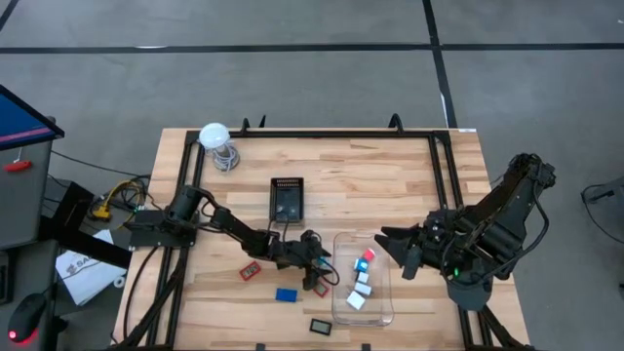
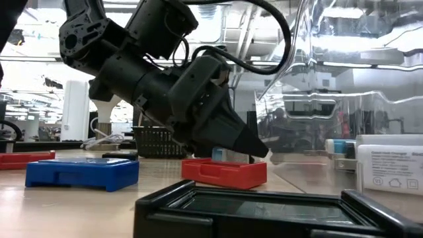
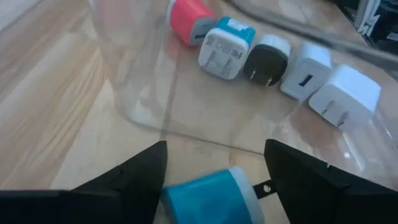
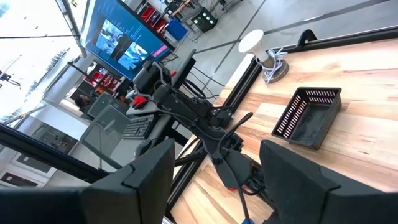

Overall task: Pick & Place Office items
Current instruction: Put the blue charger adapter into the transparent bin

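Note:
My left gripper (image 1: 317,265) is just left of the clear plastic box (image 1: 363,283), closing on a cyan plug adapter (image 3: 208,196) with a white pronged face. It shows low over the table in the low view (image 2: 254,151). Several adapters lie on the box's floor: pink (image 3: 189,18), cyan-and-white (image 3: 225,43), black-and-white (image 3: 267,59) and two white ones (image 3: 345,96). A red flat piece (image 1: 251,271), a blue one (image 1: 286,293) and a black one (image 1: 321,326) lie flat on the table. My right gripper (image 1: 395,244) is open and empty at the box's right side. My left gripper has the cyan adapter, not yet gripped, between its two fingers, which lie across its length. One finger (image 3: 146,171) is at the cyan rear end (image 3: 174,193), the other at the pronged white face (image 3: 254,190). I cannot tell whether the adapter is clear of the table.
A black mesh tray (image 1: 287,198) stands behind the left gripper at the table's middle. A white ball on a wire coil (image 1: 214,136) stands at the far left corner. A dark frame rail (image 1: 312,133) runs along the table's far edge.

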